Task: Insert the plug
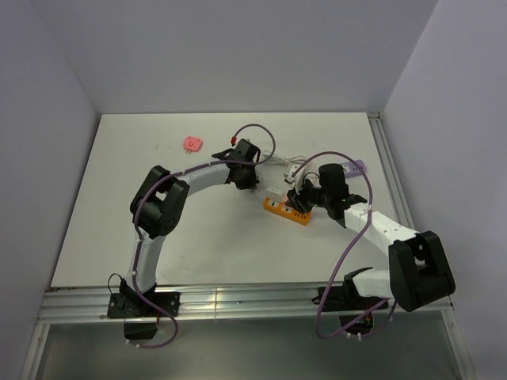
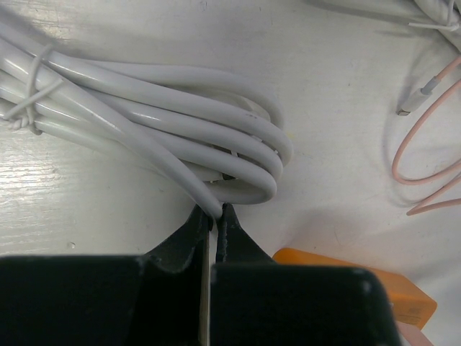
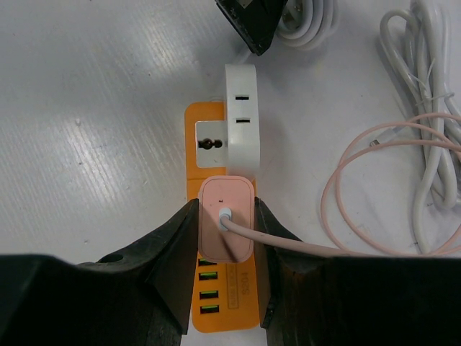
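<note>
Pink hard-plastic charger plug [image 3: 225, 227], light, rigid and slick, sits over the orange power strip [image 3: 205, 130], right of centre. Right gripper [image 3: 225, 209] is clamped on its flat sides, probably the best hold. Left gripper [image 2: 216, 216] is pressed together at the white coiled cable [image 2: 180, 137].

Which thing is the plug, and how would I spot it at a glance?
Find the orange strip in the middle of the white table. Over it, the right gripper clasps the plug: a pink rounded block with a pink cable leaving its face. The adapter just beyond it on the strip is white and has slots instead.
</note>
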Tool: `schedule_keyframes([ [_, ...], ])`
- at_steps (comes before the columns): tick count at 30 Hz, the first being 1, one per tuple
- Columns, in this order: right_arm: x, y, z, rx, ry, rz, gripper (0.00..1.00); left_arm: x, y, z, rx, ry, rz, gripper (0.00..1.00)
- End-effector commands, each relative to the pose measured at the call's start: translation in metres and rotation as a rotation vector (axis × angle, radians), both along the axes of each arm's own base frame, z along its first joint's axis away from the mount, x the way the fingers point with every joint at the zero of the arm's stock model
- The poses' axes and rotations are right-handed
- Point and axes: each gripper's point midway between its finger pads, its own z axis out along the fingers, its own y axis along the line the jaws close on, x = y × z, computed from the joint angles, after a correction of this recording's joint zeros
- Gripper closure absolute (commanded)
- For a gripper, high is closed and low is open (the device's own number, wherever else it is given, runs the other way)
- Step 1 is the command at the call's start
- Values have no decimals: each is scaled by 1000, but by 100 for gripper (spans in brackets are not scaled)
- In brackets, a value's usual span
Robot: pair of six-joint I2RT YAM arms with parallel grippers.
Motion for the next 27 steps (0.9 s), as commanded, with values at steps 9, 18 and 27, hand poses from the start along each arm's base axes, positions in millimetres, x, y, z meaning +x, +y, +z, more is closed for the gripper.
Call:
schedule_keyframes([
  [9,10,-4,19,32,-119,-31,100,-5,-10,8,-14,-25,-37,100],
  [18,13,-8,25,57,-124,-42,100,-6,-8,8,-2,-29,-37,100],
  [27,12,-5,22,79,-96,-11,100,-5,-7,5,3,-23,-36,100],
])
